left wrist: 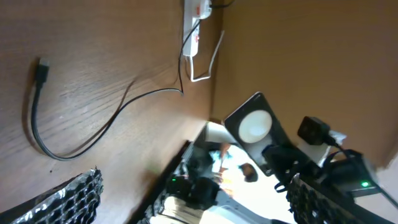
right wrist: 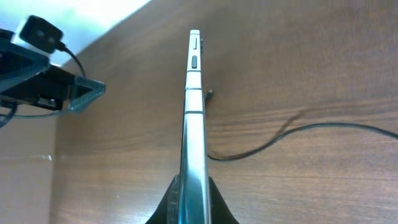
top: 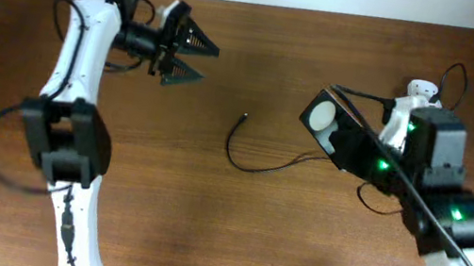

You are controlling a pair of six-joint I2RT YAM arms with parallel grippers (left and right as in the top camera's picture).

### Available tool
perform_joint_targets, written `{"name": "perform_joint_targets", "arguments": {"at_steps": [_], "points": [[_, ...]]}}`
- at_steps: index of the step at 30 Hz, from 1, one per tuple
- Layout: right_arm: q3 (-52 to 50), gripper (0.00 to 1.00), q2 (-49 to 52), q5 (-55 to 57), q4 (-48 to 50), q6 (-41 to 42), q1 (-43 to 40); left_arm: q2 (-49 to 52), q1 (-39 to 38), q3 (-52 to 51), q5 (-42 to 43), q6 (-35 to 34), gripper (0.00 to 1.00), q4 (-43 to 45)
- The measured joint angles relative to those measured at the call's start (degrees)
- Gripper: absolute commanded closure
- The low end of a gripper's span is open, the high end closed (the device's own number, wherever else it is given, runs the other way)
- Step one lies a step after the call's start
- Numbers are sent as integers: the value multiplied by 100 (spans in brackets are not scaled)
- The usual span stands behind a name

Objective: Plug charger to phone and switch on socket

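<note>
Small black rectangular smartphone point(top: 323, 118): was held clear of the brown wooden tabletop point(top: 204, 223), right gripper point(top: 349, 146) fingers clamped on it.
Thin black charger cable point(top: 250, 170): lay curled on tabletop, plugged in at the power strip, other end free.
Left gripper point(top: 193, 59): fingers spread, empty.

Phone point(top: 324, 118) in right end effector point(top: 352, 147)

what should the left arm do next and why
Probably move the open left gripper to the phone and take it from the right gripper. The charger's connector tip lies loose on the table, while the right gripper is shut on the phone, held edge-up off the table.
</note>
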Motion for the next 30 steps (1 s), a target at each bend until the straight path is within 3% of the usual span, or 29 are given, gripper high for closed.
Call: {"name": "perform_joint_targets", "arguments": {"at_steps": [6,12,18,22,30], "points": [[-807,96,-669,-83,581,-52,0,-1397,-4,44,-409,83,1,-13],[-2247,96,-874,-273,2669,428,173,-1637,-289,48,-623,109,1,87],[-2337,96,-437,-131,3823,1198,398,-1554,-817,-979,59,83,1,1580],[-2339,96,87,83,4535,1792,398,-1526,-879,-1738,614,-321,1,2546],[-2347,96,846,149,6343,2771,398,-1515,-863,-2026,1309,-981,1,3388]]}}
